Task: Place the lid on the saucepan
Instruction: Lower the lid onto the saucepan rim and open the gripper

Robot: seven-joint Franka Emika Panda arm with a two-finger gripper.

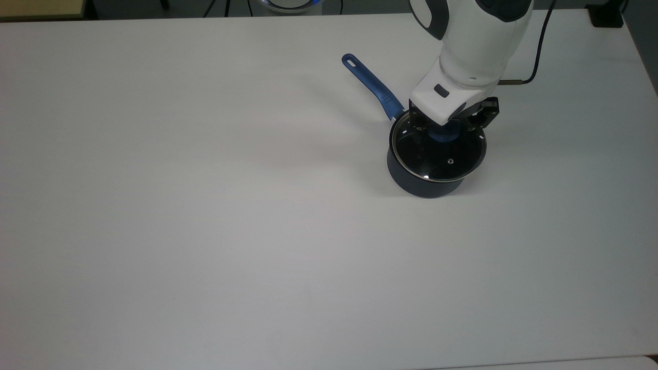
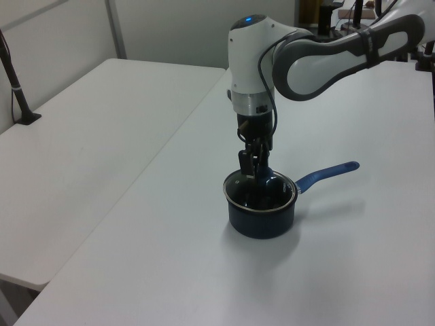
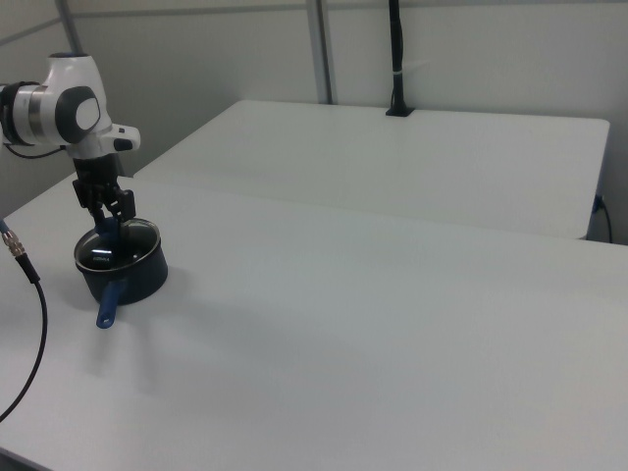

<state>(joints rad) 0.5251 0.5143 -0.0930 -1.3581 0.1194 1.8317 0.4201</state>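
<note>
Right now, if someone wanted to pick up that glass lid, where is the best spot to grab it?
By the blue knob at the centre of the lid, coming straight down from above. The lid lies flat on the saucepan, its thin rim offers little to pinch, and the raised knob is the one part two fingers could close around. The gripper sits there already.

The saucepan is small, round and dark blue. It stands upright on the white table. Its long blue handle points to the top view's upper left. The lid — clear glass, thin shiny rim, blue knob — sits flat on top of it.
</note>
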